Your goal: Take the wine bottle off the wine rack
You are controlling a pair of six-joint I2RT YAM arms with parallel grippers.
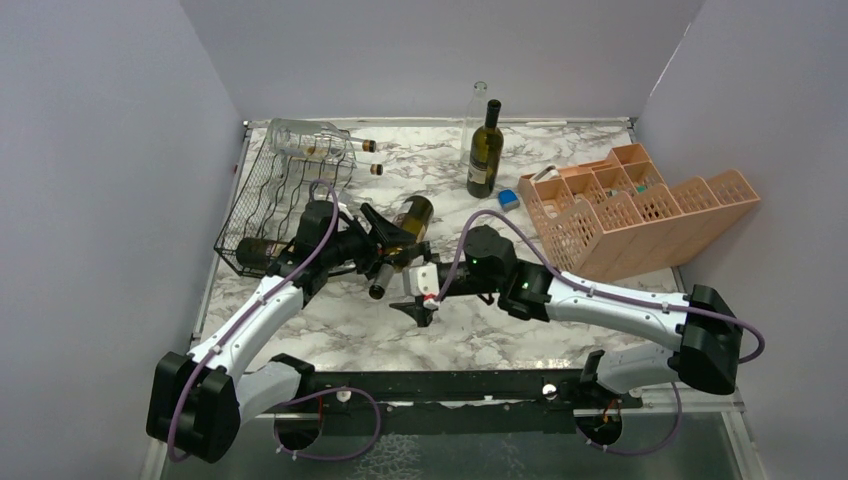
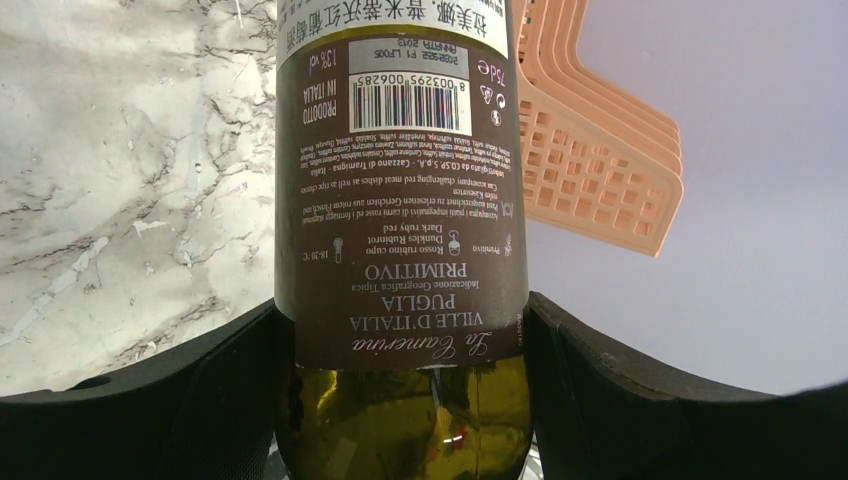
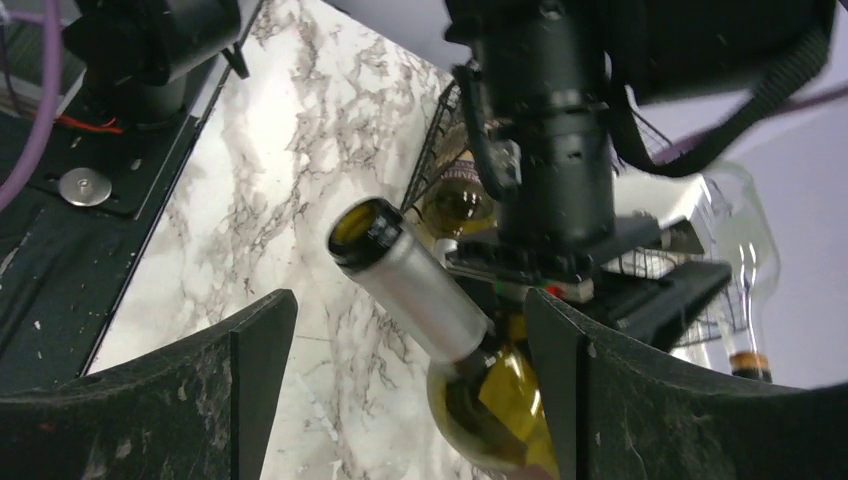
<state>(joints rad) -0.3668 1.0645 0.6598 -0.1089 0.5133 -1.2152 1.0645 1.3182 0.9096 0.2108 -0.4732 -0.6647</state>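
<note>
Left pincer [image 2: 400,400] clamped on wine bottle [image 2: 400,200] at upper label; bottle off wine rack [image 1: 280,195], just beside it, over bench [image 1: 520,330]. Right pincer [image 3: 410,390] spread wide facing neck, holding nothing. I judge glass heavy, slick, breakable; body grip safest.

The left arm [image 1: 250,320] rises from its base at 7 o'clock toward 1 o'clock. Its wrist is bent so that the left gripper [image 1: 388,240] points to 3 o'clock, and its fingers [image 2: 190,400] press both sides of the wine bottle [image 2: 400,200]. The right arm [image 1: 610,300] stretches low from 4 o'clock toward 9 o'clock, and the right gripper [image 1: 415,306] has its fingers [image 3: 200,400] spread wide.
</note>
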